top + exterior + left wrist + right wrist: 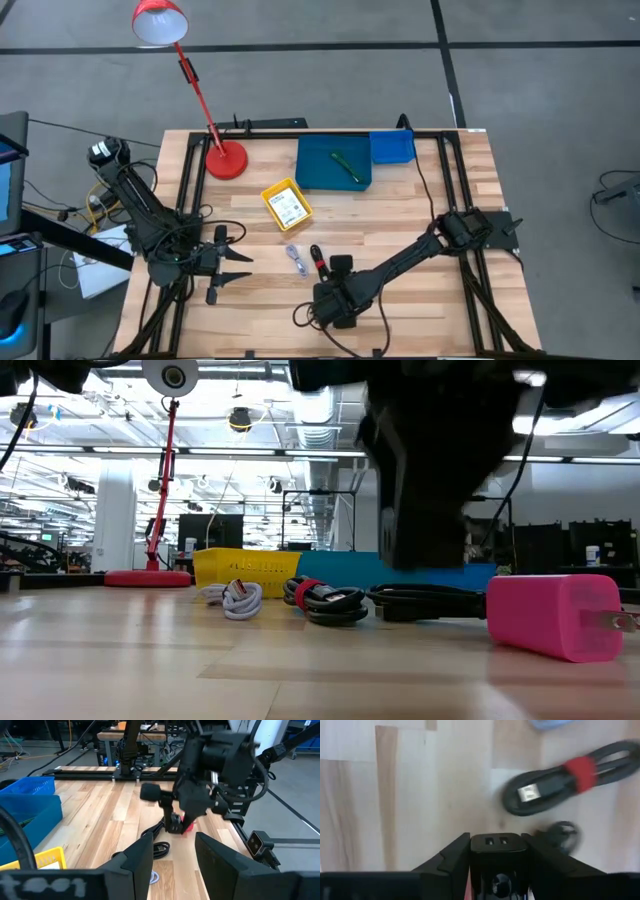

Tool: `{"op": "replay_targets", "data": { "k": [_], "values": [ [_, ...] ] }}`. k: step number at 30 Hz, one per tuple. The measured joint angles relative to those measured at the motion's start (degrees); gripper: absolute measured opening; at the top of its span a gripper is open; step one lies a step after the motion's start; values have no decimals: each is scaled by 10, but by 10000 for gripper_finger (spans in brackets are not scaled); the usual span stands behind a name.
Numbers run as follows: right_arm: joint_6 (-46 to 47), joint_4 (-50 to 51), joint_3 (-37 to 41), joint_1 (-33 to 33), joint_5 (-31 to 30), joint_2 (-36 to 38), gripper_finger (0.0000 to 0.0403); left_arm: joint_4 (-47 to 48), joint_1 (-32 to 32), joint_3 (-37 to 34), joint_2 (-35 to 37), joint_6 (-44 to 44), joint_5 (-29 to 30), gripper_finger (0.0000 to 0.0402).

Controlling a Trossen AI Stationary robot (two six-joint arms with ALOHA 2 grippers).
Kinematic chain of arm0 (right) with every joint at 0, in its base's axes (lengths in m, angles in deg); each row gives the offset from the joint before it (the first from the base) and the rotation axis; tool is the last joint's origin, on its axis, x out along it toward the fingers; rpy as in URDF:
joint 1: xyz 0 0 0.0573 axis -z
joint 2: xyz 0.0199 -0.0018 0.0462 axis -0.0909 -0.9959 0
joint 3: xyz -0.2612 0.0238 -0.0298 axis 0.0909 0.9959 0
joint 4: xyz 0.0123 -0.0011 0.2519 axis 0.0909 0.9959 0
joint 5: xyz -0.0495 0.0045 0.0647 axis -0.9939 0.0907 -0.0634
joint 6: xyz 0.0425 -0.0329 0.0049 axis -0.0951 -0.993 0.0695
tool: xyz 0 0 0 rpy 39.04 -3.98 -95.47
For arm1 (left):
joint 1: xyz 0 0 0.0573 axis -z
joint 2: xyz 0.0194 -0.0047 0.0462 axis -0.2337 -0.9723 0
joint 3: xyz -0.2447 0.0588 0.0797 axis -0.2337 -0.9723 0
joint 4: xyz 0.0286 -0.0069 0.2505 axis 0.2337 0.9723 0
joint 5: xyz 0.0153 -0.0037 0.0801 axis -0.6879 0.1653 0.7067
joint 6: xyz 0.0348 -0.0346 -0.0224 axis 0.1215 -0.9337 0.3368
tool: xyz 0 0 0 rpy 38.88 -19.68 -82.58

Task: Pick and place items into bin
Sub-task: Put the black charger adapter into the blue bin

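Note:
My right gripper points steeply down near the table's front middle, shut on a black charger block that has two USB ports. Beside it lie a black coiled cable with a red tie, a clear-white cable coil and a pink charger, each flat on the wood. The big blue bin at the far middle holds a green pen. My left gripper hovers open at the front left, with nothing between its fingers. My right gripper pinches the black charger block by its two opposite sides between its two fingers. The fingers come from above, slanting steeply down. The block's face with the two ports is turned up toward the wrist. In the left wrist view the block seems a little clear of the table.
A yellow box stands between the loose items and the bins. A smaller blue bin adjoins the big one on its right. A red desk lamp stands at the far left. Black frame rails run along the table's edges.

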Motion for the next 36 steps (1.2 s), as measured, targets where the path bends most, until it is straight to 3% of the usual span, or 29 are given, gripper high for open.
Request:
{"op": "replay_targets", "data": {
  "k": [6, 13, 17, 24, 36],
  "values": [
    [-40, 128, -72, 18, -40, 1, 143, 0, 0, 0, 0, 0, 0, 137],
    [-77, 280, -136, 84, -87, 2, 143, 0, 0, 0, 0, 0, 0, 137],
    [-127, 277, -138, 134, -94, 15, 157, 0, 0, 0, 0, 0, 0, 137],
    [-196, 276, -139, 244, -98, 29, 141, 4, 0, 0, 0, 5, 0, 137],
    [-241, 276, -138, 435, -97, 49, 144, 4, 0, 0, 0, 11, 0, 137]
  ]
}}
